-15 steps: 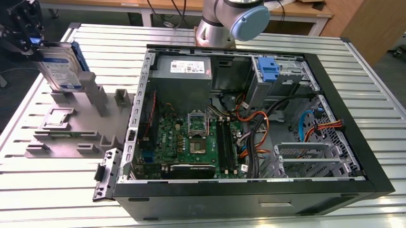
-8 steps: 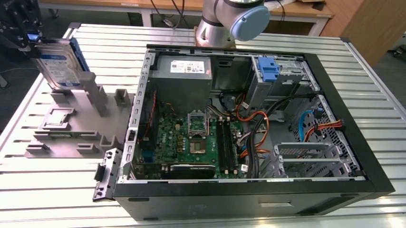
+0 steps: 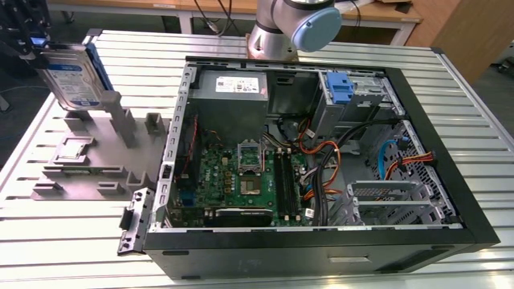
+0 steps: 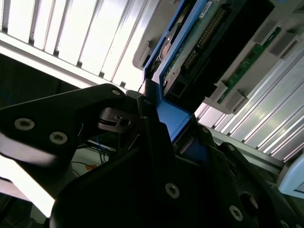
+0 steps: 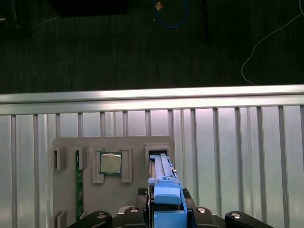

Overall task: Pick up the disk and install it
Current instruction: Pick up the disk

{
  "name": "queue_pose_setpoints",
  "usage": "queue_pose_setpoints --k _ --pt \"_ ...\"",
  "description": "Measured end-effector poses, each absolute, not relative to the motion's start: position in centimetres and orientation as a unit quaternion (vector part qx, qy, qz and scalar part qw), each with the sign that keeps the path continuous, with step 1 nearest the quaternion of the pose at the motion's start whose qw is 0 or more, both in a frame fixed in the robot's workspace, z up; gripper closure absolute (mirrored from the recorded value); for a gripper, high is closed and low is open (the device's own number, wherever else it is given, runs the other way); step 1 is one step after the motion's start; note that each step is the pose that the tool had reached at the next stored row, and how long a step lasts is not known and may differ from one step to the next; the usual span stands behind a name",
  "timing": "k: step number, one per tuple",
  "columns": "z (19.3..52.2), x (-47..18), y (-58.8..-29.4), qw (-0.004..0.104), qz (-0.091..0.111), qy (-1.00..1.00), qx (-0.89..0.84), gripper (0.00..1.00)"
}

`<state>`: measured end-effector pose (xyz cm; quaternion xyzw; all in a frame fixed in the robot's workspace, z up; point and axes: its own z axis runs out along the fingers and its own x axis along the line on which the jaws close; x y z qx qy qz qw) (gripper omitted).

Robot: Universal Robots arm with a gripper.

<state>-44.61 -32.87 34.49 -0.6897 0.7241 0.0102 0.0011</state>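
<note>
Right, the gripper (image 3: pixel 30 43) sits at the exterior view's far left, clamped onto the disk (image 3: pixel 74 75). In the second wrist view the dark fingers (image 4: pixel 142 111) press against the blue carrier on both sides. The disk stands nearly upright, label facing out, over the grey fixture (image 3: pixel 80 171) on the slatted table (image 3: pixel 72 247). In the first wrist view its blue edge (image 5: pixel 165 190) runs down toward the slot (image 5: pixel 159 156) in that fixture, beside a processor chip (image 5: pixel 110 163); I cannot tell whether it is clear of the slot. Well apart, toward the exterior view's right, lies the open computer case (image 3: pixel 449 198), with its blue bracket (image 3: pixel 341 89) beside the power supply (image 3: pixel 233 84).
</note>
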Motion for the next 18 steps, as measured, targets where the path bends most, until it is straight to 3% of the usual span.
queue_pose_setpoints --k 18 --pt "34.97 -44.61 -32.87 0.001 0.010 0.724 -0.690 0.63"
